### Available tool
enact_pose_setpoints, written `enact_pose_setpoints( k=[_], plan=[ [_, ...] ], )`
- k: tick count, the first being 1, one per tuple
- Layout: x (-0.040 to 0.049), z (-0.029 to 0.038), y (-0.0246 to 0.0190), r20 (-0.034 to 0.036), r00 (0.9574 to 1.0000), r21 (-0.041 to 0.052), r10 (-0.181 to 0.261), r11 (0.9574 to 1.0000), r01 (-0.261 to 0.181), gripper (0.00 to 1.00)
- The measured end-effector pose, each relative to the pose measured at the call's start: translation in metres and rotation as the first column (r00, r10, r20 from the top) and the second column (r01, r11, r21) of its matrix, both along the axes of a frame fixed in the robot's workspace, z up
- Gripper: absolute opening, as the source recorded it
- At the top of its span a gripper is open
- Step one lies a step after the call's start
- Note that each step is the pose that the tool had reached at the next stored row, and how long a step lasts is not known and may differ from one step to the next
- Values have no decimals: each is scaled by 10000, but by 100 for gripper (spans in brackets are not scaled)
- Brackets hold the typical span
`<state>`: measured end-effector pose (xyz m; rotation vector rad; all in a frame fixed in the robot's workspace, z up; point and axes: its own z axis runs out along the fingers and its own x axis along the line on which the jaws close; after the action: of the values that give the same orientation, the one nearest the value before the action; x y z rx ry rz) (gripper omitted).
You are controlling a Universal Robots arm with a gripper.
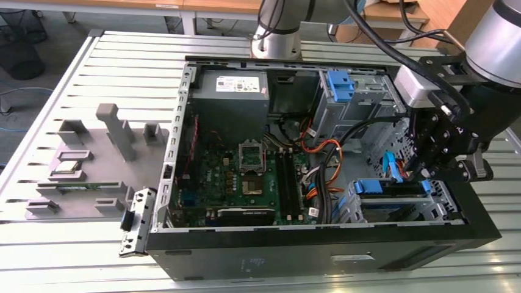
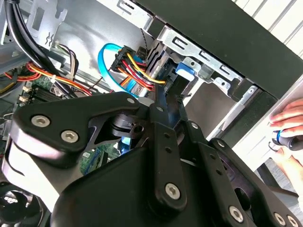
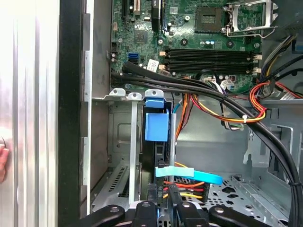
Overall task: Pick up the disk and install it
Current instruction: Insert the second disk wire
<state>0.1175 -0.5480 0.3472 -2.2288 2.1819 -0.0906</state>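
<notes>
Disk on edge in the drive cage (long axis level), below end effector.

My arm reaches down, wrist vertical, and my gripper hangs with its fingers pinched nearly together.

Silver-grey arm, black cables, black screw-studded tool.
</notes>
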Motion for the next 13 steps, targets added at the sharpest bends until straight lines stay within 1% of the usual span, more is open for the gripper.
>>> enact_pose_setpoints(
  k=[2,3,5,6,11,13],
  plan=[
    [0,1,0,-2,10000,-1,0,10000,0,24],
    [1,1,0,-60,10000,-3,2,10000,-2,24],
    [6,-3,0,-413,9991,-4,0,10000,0,24],
    [8,-5,0,-570,9984,-2,0,10000,0,24],
    [8,-5,0,-756,9971,-2,0,10000,0,24],
    [7,1,0,-766,9971,15,1,10000,0,24]
  ],
)
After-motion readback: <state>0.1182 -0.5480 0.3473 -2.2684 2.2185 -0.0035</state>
